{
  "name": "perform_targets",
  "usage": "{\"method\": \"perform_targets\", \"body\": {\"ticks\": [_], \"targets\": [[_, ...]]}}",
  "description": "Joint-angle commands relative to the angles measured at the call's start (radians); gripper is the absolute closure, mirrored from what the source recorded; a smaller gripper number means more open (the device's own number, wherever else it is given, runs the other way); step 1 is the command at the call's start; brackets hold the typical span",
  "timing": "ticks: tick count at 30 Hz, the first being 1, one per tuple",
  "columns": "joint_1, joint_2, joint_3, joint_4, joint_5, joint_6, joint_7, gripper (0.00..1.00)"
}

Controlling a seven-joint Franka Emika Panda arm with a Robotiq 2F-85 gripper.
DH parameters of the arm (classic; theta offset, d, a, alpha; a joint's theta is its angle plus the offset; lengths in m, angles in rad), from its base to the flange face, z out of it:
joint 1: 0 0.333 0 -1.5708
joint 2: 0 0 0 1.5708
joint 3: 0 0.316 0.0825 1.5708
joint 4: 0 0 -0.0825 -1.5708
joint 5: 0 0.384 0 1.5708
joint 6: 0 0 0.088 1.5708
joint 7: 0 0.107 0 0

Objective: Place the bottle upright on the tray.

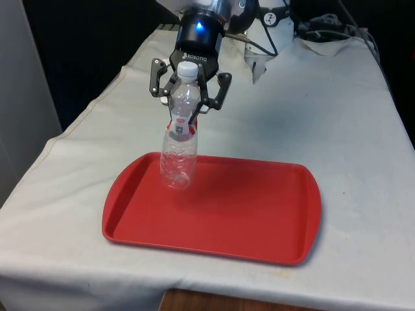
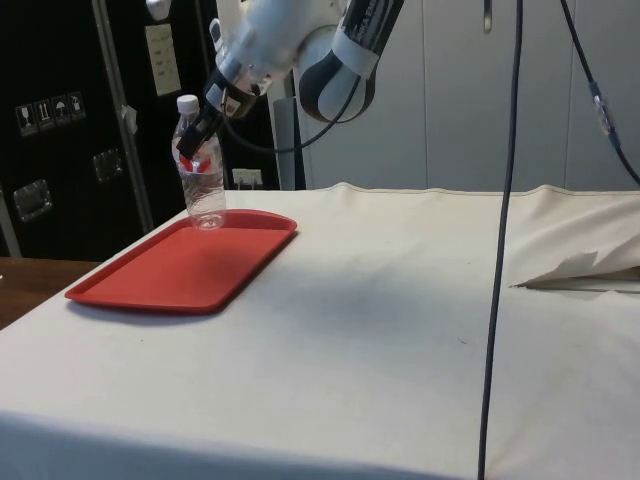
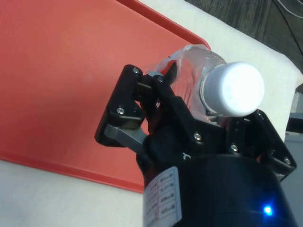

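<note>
White-clothed bench [image 1: 363, 129] with red tray [image 1: 259, 220]; clear bottle [image 1: 179, 149] upright just above tray, upper body clasped between closed fingers [image 1: 188, 107].

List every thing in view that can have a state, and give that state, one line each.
bottle: upright, white cap on, looks empty, base just above the tray.
tray: flat on the white cloth, empty, below the bottle.
hand: shut on the bottle's upper part, just below the cap.
white cloth: spread over the table, a fold raised near the far end.
</note>
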Motion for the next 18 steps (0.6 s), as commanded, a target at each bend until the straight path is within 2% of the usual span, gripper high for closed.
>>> {"method": "perform_targets", "body": {"ticks": [1,2,3,9,10,11,18], "targets": [[-0.017,-0.001,0.027,-0.009,-0.008,-0.002,0.002,0.87],[0.0,0.0,0.0,0.0,0.0,-0.001,0.0,0.87],[-0.017,-0.002,0.028,-0.011,-0.009,-0.002,0.002,0.87],[-0.017,-0.005,0.032,-0.019,-0.011,-0.006,0.001,0.87],[0.002,0.0,0.0,-0.004,0.0,-0.003,0.0,0.87],[-0.017,-0.005,0.033,-0.02,-0.011,-0.006,0.001,0.87],[-0.017,-0.003,0.037,-0.023,-0.011,-0.01,0.002,0.87]]}}
